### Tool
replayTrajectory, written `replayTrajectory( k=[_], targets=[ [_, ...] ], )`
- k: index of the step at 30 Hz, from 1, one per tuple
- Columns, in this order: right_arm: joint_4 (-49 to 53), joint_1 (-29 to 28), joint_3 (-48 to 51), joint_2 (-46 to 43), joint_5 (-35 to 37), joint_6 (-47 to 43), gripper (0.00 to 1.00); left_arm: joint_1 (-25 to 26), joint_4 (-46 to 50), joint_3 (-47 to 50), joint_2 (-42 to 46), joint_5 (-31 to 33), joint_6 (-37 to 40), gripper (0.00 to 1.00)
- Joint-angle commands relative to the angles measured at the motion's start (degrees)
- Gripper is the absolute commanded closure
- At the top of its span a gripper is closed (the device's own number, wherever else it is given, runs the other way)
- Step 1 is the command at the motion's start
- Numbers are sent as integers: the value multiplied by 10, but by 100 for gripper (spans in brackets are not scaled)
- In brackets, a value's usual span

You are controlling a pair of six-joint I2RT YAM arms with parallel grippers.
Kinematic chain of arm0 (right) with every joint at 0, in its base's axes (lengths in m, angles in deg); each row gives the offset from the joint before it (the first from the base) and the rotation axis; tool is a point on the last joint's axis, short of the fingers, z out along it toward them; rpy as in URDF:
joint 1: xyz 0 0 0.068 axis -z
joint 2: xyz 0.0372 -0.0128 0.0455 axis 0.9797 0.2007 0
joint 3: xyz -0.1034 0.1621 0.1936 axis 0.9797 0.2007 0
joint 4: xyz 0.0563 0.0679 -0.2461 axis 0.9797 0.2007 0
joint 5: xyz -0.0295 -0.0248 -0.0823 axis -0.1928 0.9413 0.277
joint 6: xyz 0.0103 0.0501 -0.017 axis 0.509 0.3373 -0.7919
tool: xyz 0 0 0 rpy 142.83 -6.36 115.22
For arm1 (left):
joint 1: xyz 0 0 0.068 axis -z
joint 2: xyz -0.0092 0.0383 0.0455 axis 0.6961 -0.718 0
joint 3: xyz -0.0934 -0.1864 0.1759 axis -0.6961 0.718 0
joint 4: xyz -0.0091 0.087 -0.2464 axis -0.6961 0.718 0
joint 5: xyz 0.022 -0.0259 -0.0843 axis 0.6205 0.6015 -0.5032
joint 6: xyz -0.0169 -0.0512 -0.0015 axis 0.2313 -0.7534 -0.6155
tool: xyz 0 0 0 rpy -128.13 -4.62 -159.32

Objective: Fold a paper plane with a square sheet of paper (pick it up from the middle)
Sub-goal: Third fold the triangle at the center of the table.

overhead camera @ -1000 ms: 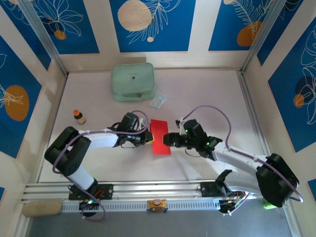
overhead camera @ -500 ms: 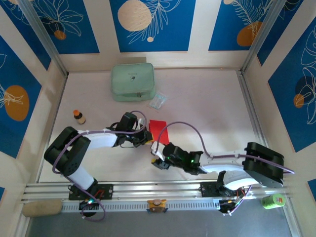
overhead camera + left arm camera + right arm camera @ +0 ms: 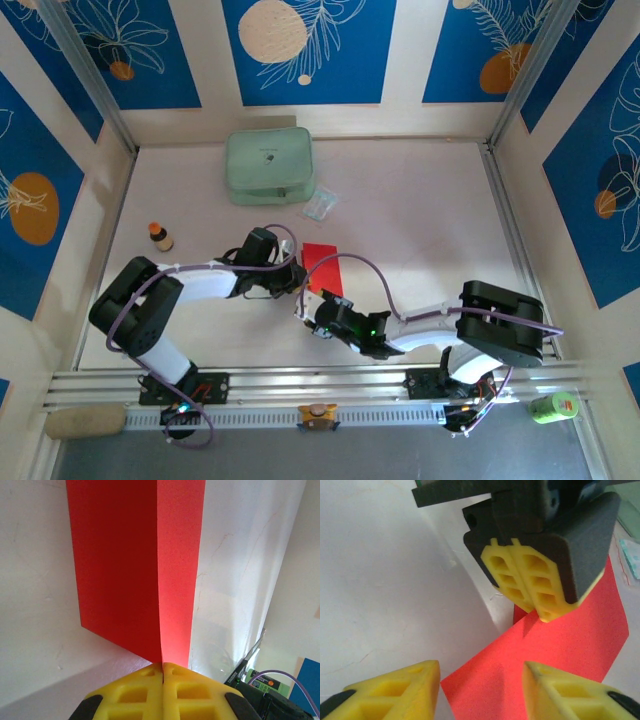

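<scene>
The square sheet of paper [image 3: 322, 260] is bright red and lies mid-table, bent along a long crease [image 3: 159, 580]. My left gripper [image 3: 296, 284] is shut on its left edge; in the left wrist view the yellow fingertips [image 3: 163, 666] pinch the fold where the two red faces meet. My right gripper [image 3: 308, 320] sits just on the near side of the sheet, open. In the right wrist view its two yellow fingers straddle a near corner of the paper [image 3: 560, 650] without touching it, gripper [image 3: 480, 690]. The left gripper [image 3: 539, 611] shows beyond, clamped on the sheet.
A pale green pouch [image 3: 268, 165] lies at the back, with a small clear packet [image 3: 320, 204] beside it. A little brown bottle [image 3: 159, 236] stands at the left. A green can [image 3: 553, 405] sits past the near rail at the right. Walls enclose the table.
The right arm has swung from the sheet's right side round to its near side, and its jaws have narrowed. The left gripper has kept its hold, and less red paper shows from above.
</scene>
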Motion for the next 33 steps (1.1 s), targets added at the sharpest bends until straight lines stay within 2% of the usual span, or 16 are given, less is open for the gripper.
replayTrajectory(
  k=[1, 19, 27, 33],
  targets=[
    [-7, -4, -7, -9, 20, 6, 57, -8, 3, 6, 11, -9, -2, 96],
    [6, 2, 2, -24, 5, 36, 71, -8, 1, 6, 9, -7, -2, 96],
    [9, 8, 2, -23, -6, 42, 68, -9, -1, 4, 2, -9, -3, 96],
    [9, 9, -1, -17, -8, 39, 62, -9, 2, 2, 4, -8, -3, 96]
  ],
)
